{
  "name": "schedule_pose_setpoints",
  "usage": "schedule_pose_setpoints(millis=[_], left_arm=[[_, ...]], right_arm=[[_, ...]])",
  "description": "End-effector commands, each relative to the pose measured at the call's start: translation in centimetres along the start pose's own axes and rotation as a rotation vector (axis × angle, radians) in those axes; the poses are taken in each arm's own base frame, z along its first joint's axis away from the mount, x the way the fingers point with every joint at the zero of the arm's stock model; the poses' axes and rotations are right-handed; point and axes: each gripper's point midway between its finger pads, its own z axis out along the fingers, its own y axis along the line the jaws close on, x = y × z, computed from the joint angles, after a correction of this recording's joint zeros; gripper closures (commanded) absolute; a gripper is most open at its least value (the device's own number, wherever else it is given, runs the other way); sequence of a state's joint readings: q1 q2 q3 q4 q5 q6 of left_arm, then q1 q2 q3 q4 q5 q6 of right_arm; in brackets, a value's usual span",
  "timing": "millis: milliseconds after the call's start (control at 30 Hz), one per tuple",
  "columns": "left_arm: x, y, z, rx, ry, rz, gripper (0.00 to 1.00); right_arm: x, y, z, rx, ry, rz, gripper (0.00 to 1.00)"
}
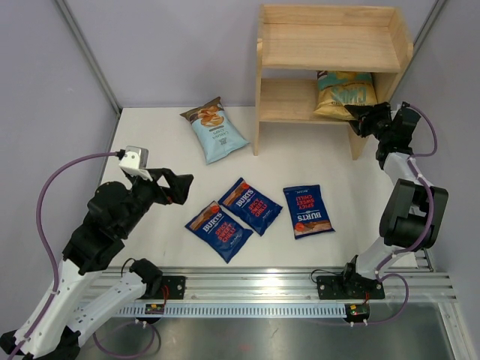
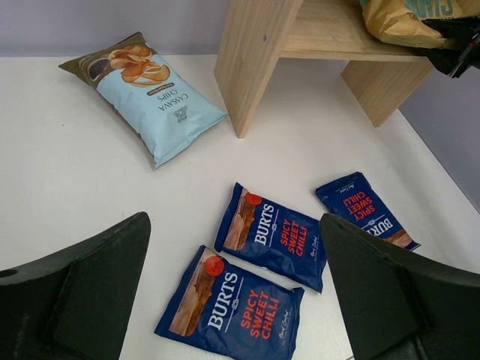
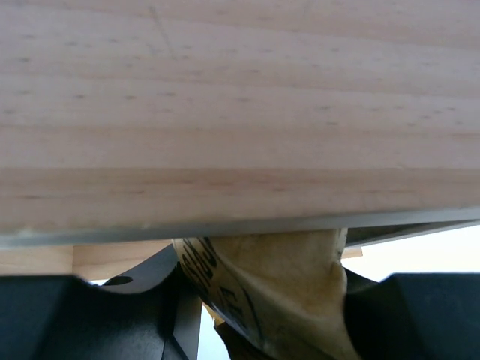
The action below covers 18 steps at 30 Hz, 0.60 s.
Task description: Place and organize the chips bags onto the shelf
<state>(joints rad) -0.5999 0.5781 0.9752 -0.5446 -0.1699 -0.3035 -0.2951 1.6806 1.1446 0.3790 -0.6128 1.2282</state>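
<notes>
A yellow chips bag point(image 1: 343, 94) lies on the lower tier of the wooden shelf point(image 1: 330, 45). My right gripper point(image 1: 358, 116) is shut on its near right edge; in the right wrist view the bag point(image 3: 285, 285) fills the gap between the fingers point(image 3: 112, 315), under a shelf board point(image 3: 240, 112). Three dark blue Burts bags point(image 1: 219, 231) point(image 1: 250, 205) point(image 1: 308, 211) lie flat on the table. A light blue bag point(image 1: 216, 129) lies left of the shelf. My left gripper point(image 1: 180, 187) hangs open and empty above the table, left of the blue bags point(image 2: 274, 236).
The shelf's upper tier point(image 1: 326, 49) holds nothing. The shelf's left side panel point(image 2: 255, 52) stands just right of the light blue bag point(image 2: 154, 97). Grey walls close in the table at the back and both sides. A metal rail point(image 1: 300, 285) runs along the near edge.
</notes>
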Motion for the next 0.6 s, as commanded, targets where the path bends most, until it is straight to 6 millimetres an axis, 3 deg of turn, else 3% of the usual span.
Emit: schedule_pose_setpoints(millis=[0, 133, 233, 267, 300, 467, 567], left_arm=[[-0.8, -0.6, 0.1, 0.030, -0.020, 0.013, 0.01], [-0.8, -0.6, 0.1, 0.031, -0.019, 0.013, 0.01], [-0.8, -0.5, 0.3, 0.021, -0.011, 0.010, 0.01], [-0.7, -0.5, 0.6, 0.012, -0.004, 0.009, 0.01], [-1.0, -0.5, 0.6, 0.009, -0.005, 0.001, 0.01], [-0.6, -0.3, 1.1, -0.016, 0.033, -0.002, 0.01], [-0.2, -0.1, 1.4, -0.028, 0.053, -0.001, 0.01]], right_arm=[[-2.9, 1.6, -1.2, -0.005, -0.097, -0.011, 0.73], [-3.7, 0.8, -1.3, 0.001, -0.097, 0.005, 0.69], [-3.2, 0.8, -1.6, -0.002, -0.079, -0.014, 0.52], [-3.0, 1.2, -2.0, -0.005, -0.079, -0.022, 0.39], [-2.9, 1.2, -2.3, 0.004, -0.085, -0.028, 0.32], [-2.3, 0.9, -3.6, 0.060, -0.082, -0.060, 0.25], [-2.3, 0.4, -4.5, 0.086, -0.088, -0.069, 0.07]])
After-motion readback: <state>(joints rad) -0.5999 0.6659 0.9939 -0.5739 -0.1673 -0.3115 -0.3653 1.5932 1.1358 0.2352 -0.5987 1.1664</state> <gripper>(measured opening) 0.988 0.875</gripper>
